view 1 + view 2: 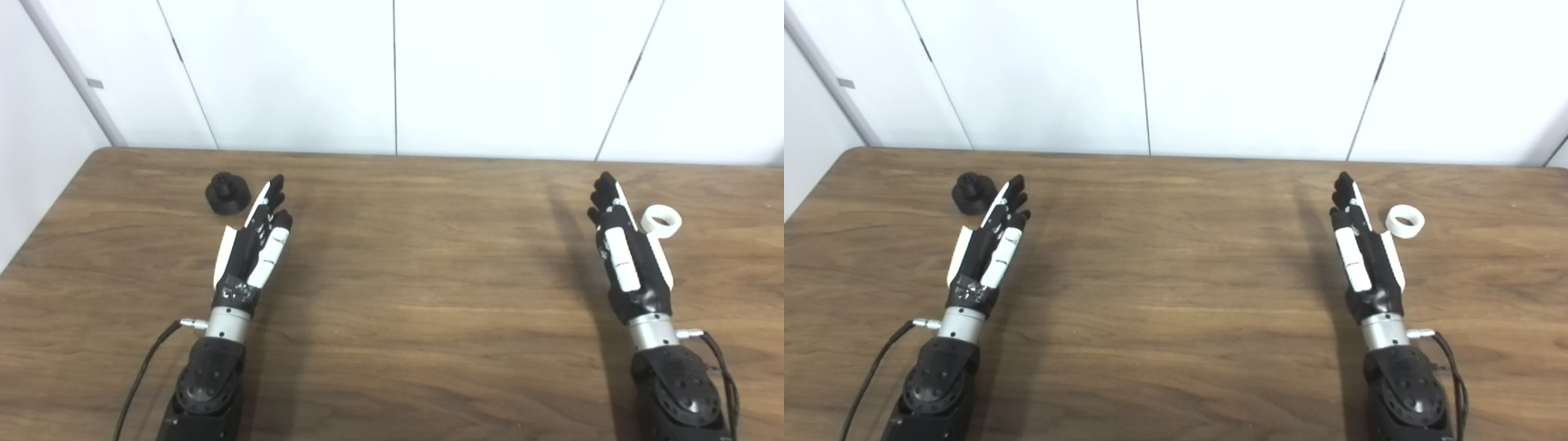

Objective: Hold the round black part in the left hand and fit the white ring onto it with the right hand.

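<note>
The round black part [227, 193] stands on the wooden table [416, 257] at the far left, with a knob on top. My left hand [256, 242] is open and empty, fingers stretched out, just right of the part and not touching it. The white ring [661, 220] lies on the table at the far right. My right hand [625, 245] is open and empty, fingers straight, just left of the ring; in the left eye view its edge overlaps the ring. The part [973, 193] and ring [1405, 221] also show in the right eye view.
White wall panels [392, 73] rise behind the table's far edge. The table's left edge runs near the black part. Cables hang from both wrists near the front edge.
</note>
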You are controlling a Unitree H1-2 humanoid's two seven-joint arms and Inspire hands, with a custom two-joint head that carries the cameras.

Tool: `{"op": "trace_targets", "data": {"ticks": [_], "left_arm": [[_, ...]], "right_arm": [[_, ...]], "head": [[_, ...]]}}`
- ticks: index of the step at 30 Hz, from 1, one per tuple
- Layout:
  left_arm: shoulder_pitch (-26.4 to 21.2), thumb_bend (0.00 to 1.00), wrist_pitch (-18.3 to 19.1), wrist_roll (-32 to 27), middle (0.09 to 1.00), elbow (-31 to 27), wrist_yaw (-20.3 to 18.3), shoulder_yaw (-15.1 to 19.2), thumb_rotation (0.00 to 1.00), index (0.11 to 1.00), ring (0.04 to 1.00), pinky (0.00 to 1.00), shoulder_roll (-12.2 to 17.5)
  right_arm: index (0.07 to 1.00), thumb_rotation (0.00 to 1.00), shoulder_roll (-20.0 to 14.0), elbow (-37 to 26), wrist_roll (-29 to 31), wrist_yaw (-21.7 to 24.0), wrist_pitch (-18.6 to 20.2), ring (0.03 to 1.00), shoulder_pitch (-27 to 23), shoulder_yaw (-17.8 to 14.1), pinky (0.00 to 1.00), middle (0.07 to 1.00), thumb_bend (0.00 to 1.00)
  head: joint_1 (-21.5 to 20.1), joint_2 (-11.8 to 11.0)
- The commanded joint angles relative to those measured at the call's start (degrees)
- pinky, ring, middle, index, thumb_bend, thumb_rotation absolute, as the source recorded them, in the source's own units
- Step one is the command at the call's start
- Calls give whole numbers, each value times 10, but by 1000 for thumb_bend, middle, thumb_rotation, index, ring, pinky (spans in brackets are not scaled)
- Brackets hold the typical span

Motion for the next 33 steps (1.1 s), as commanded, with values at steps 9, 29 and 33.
{"op": "trace_targets", "data": {"ticks": [9,29,33], "left_arm": [[25,601,-18,23,968,42,17,-10,838,964,954,884,-6],[7,845,-100,275,646,51,312,-129,196,680,624,572,69],[-10,850,-100,339,675,55,397,-157,200,678,660,602,88]], "right_arm": [[1000,900,-6,52,-7,-4,-30,1000,23,1,1000,1000,397],[1000,903,-3,55,-11,-3,-37,1000,32,6,1000,1000,358],[1000,891,-6,66,-11,-1,-46,1000,29,6,1000,1000,359]], "head": [[-2,-7],[20,-37],[38,-49]]}}
